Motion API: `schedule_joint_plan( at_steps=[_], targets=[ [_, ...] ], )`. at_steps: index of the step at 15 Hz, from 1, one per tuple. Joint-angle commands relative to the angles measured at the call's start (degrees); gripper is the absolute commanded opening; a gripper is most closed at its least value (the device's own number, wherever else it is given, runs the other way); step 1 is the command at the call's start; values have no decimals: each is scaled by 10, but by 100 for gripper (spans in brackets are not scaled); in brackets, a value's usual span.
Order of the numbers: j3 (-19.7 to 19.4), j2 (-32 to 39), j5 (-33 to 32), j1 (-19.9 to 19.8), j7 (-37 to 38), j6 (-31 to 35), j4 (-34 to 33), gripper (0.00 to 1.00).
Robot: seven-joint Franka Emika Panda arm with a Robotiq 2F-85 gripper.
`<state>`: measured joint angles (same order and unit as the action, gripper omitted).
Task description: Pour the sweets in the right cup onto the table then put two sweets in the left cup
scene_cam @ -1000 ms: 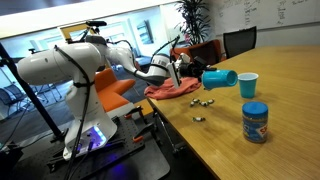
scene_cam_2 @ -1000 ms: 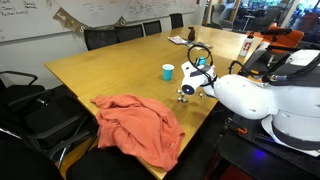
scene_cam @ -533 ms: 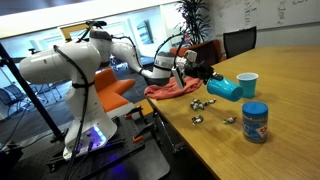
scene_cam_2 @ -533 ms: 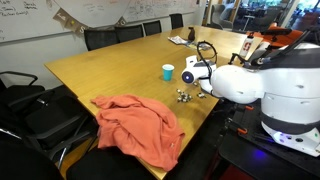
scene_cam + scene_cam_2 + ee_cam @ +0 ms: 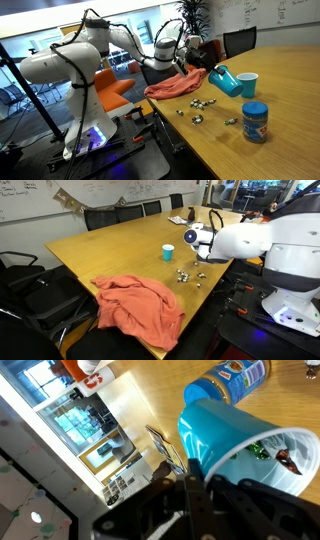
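Some sweets (image 5: 198, 103) lie loose on the table (image 5: 290, 95); the gripper (image 5: 208, 73) squeezes the right cup (image 5: 226, 81), tipped in the air; the wrist view shows maybe two sweets inside it; the left cup (image 5: 247, 85) stands upright, its inside partly hidden; the blue jar (image 5: 255, 122) has its lid on.

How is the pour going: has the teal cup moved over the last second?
Yes. The teal cup tipped back mouth-up and edged toward the fixed blue cup.

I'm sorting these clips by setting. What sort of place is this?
Probably an office meeting room: a large wooden conference table, black office chairs along its far side, and a written-on whiteboard on the wall.
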<state>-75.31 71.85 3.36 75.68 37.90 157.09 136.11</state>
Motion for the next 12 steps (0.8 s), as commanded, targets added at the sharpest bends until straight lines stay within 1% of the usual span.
schedule_joint_plan(
  at_steps=[1, 4, 7, 9, 12],
  targets=[
    [-35, -88, 38, -8, -33, 17, 11, 1],
    [-56, -131, 67, -17, -31, 12, -4, 1],
    [-62, -176, 91, -36, -27, 13, -27, 1],
    [-54, -206, 104, -59, -25, 26, -47, 1],
    [-29, -247, 120, -104, -22, 69, -78, 1]
  ],
)
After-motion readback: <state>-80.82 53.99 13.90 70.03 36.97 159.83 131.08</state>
